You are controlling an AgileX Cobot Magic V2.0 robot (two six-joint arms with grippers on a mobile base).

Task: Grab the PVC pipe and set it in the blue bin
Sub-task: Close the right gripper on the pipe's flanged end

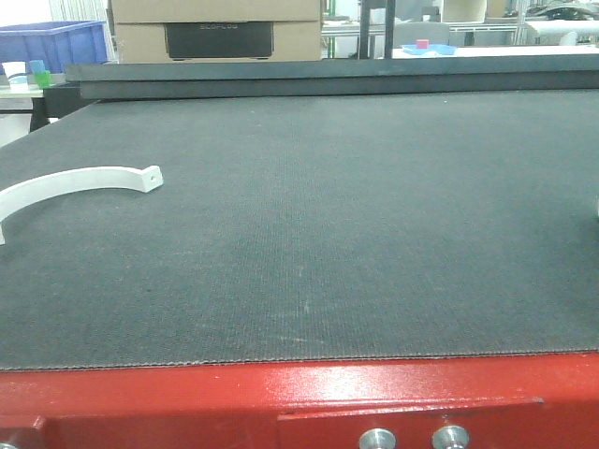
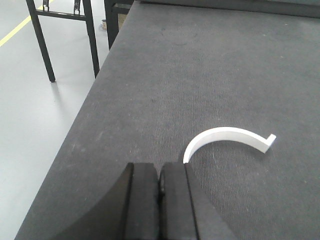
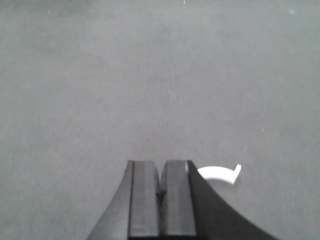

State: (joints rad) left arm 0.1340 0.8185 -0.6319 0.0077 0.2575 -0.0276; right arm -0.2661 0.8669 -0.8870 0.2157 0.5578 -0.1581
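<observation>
PVC pipe (image 2: 227, 136) just ahead-right of my left gripper (image 2: 160, 172) | arc lies crosswise | left arm nearer | right gripper (image 3: 161, 175) and left both pinched closed, empty

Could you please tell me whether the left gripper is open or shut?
Shut, on nothing: the left gripper has its fingers pressed together, and the PVC pipe lies on the mat ahead.
</observation>
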